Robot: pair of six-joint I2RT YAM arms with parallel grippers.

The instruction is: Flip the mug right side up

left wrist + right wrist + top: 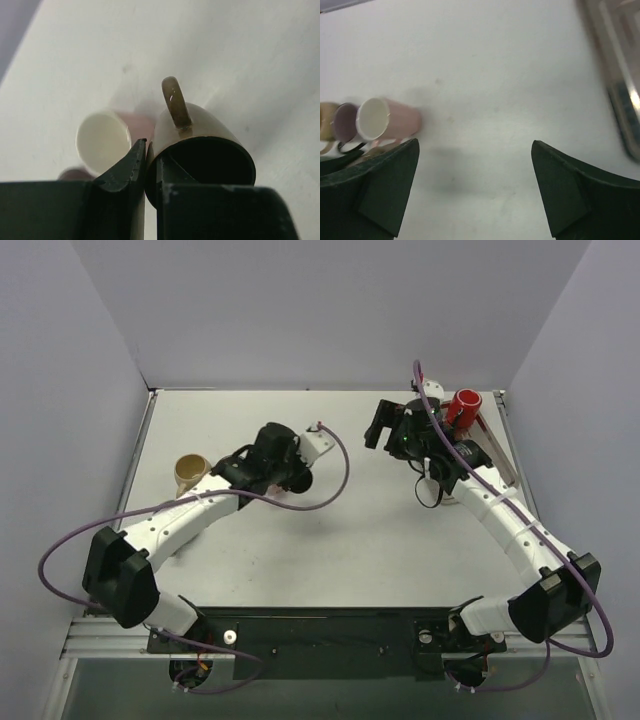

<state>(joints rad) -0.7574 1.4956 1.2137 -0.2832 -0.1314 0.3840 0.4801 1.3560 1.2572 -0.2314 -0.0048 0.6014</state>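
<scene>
My left gripper (150, 150) is shut on the rim of a beige mug (200, 125) with a dark inside, one finger inside the mouth and one outside. The mug lies sideways in the grip, its mouth toward the wrist camera and its handle (175, 102) pointing up in that view. In the top view this gripper (297, 475) is over the middle of the table. My right gripper (475, 150) is open and empty above bare table; in the top view it (382, 425) is at the back right of centre.
A pink mug (102, 140) with a white inside stands upright beside the held mug; it also shows in the right wrist view (387, 120). A tan mug (190, 471) stands at the left. A red mug (463, 405) and a tray (497, 450) are at the back right.
</scene>
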